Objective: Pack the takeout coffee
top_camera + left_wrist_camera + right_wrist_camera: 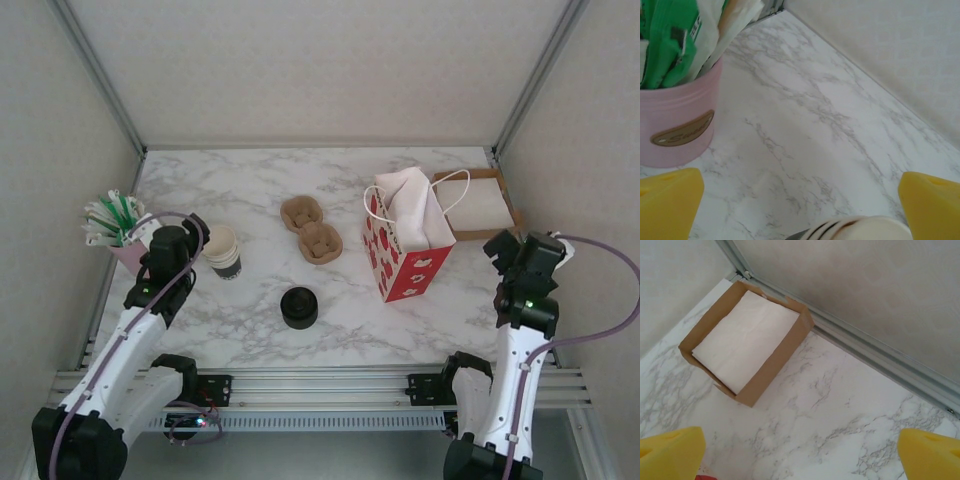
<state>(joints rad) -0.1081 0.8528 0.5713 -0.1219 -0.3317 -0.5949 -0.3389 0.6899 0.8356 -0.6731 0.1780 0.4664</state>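
**Marble table, contents as seen from the near edge**

1. Paper cups [222, 250]: white with a dark band at the base, nested, lidless. They stand upright near the left edge.
2. Black lid [298, 307]: round, on a short dark body, toward the near edge and left of centre. I cannot tell whether it is a stack of lids or a capped cup.
3. Pulp cup carriers [311, 228]: two, brown, touching, at mid-table.
4. Paper bag [405, 250]: red and white print with white handles, upright and open, right of centre.
5. Cardboard tray [771, 371]: holds white napkins [742, 340], at the far right corner.
6. Pink canister [677, 125]: holds green and white packets, at the left edge.
7. Left gripper [800, 200]: jaws wide apart over bare marble, between the canister and the cups.
8. Right gripper [800, 450]: jaws wide apart, near the right edge, on the near side of the tray.
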